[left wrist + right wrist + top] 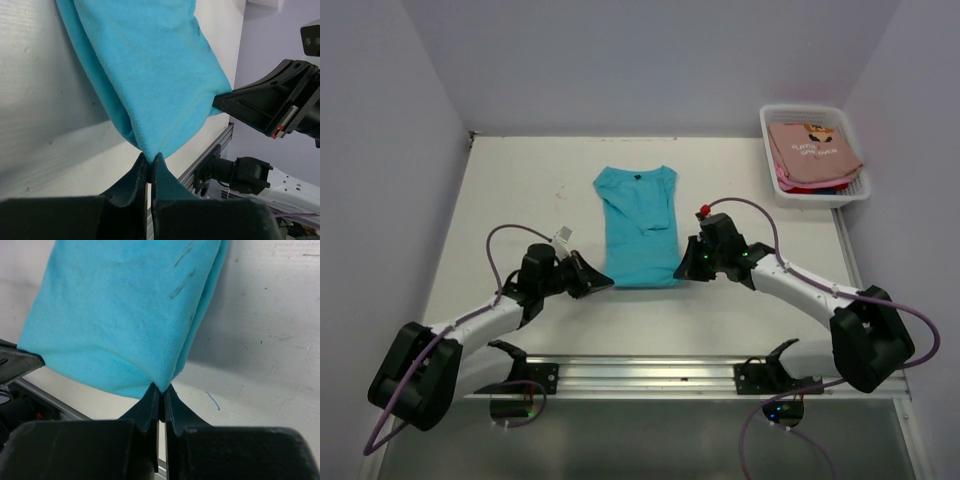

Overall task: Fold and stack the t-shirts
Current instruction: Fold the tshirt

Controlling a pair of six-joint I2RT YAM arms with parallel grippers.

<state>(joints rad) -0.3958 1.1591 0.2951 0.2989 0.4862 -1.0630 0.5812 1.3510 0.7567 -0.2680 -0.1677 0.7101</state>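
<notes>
While both claws are clenched on the near hem of the teal shirt (638, 226), left gripper (604, 282) on its left corner and right gripper (681, 269) on its right, the shirt lies mid-table (520, 190), collar toward the far edge.

Sides and sleeves are turned inward, leaving a narrow strip. Judged: lengthwise folds done, hem-to-collar fold pending.

Basket (803, 108) at the far right corner holds the pink shirt (812, 150) with more shirts (788, 184) under it. Judged: these are already folded and stacked.

A lab test cell: blank walls (650, 60), aluminium mounting rail (650, 372).
</notes>
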